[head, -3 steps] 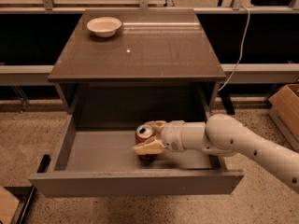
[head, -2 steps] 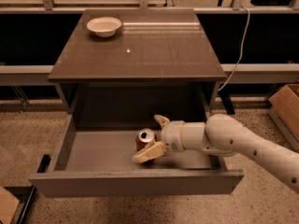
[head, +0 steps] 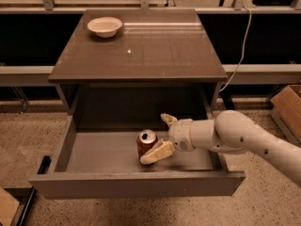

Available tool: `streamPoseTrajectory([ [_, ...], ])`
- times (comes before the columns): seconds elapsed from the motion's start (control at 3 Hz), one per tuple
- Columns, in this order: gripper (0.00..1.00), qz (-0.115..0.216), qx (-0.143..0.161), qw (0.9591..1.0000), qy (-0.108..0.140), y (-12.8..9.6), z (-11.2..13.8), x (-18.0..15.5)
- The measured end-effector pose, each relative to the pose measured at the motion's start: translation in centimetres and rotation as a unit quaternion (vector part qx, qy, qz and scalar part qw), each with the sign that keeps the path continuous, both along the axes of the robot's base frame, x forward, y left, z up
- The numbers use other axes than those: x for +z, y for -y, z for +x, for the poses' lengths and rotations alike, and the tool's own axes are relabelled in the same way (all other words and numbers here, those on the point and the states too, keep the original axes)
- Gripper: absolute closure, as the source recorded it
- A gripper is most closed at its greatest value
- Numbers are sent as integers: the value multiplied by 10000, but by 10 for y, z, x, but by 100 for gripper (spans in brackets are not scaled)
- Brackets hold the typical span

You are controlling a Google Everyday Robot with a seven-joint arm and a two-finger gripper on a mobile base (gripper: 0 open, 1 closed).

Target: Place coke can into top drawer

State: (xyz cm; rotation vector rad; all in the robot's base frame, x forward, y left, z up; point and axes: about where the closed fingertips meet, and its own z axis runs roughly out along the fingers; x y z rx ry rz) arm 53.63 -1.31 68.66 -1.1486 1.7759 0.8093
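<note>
The coke can (head: 146,143), red with a silver top, stands upright on the floor of the open top drawer (head: 94,154), near its middle. My gripper (head: 159,138) reaches into the drawer from the right. Its fingers are spread open: one fingertip (head: 155,154) lies low in front of the can, the other (head: 167,119) sits behind and to the right. The can stands between them, free of the grip.
A white bowl (head: 105,26) sits at the back left of the grey cabinet top (head: 141,51). A cardboard box (head: 287,109) stands on the floor at the right. A white cable (head: 241,46) hangs behind the cabinet.
The gripper was shut on the can above the drawer floor. It has opened and let go, and the can now stands on the drawer floor.
</note>
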Motion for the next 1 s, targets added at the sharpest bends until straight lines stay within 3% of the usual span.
streamPoseTrajectory([
  [0.33, 0, -232, 222, 9995, 39, 29, 1, 31],
  [0.67, 0, -696, 554, 9959, 161, 54, -7, 84],
  [1.0, 0, -723, 754, 9945, 96, 51, -18, 87],
])
